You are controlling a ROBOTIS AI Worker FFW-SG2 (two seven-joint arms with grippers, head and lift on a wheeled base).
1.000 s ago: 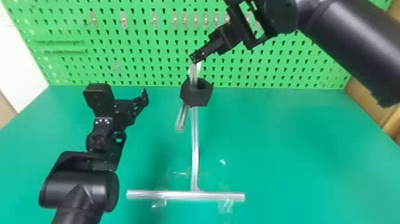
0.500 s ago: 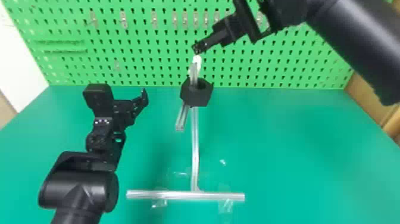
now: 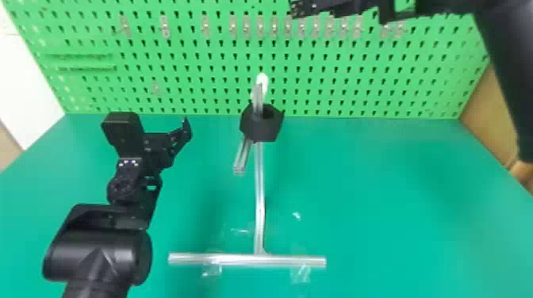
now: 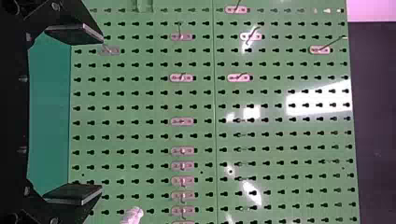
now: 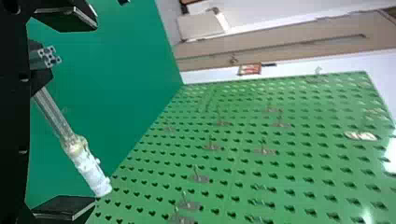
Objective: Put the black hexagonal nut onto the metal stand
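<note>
I have the black hexagonal nut [image 3: 259,128] just above the middle of the head view, up on the metal stand [image 3: 259,198], with a bar of the stand running into its opening. Neither of my grippers is touching it. A short bar end [image 3: 240,162] sticks out below the nut, toward the lower left, and the white tip [image 3: 261,81] shows above it. The stand's crossbar [image 3: 246,260] lies on the green table [image 3: 396,206] at lower centre, with clear tape [image 3: 300,273] at it.

My right gripper [image 3: 295,10] is at the top edge of the head view, right of centre, up in front of the green pegboard [image 3: 190,87] and well apart from the nut. Its wrist view gives me the fingers [image 5: 65,207] spread wide with nothing gripped; the stand's bar end and white tip show beyond them.

My left gripper [image 3: 180,136] is parked left of centre in the head view, to the left of the stand. Its fingers [image 4: 77,193] are wide apart too, and empty, facing the pegboard with its row of metal hooks [image 4: 182,121].
</note>
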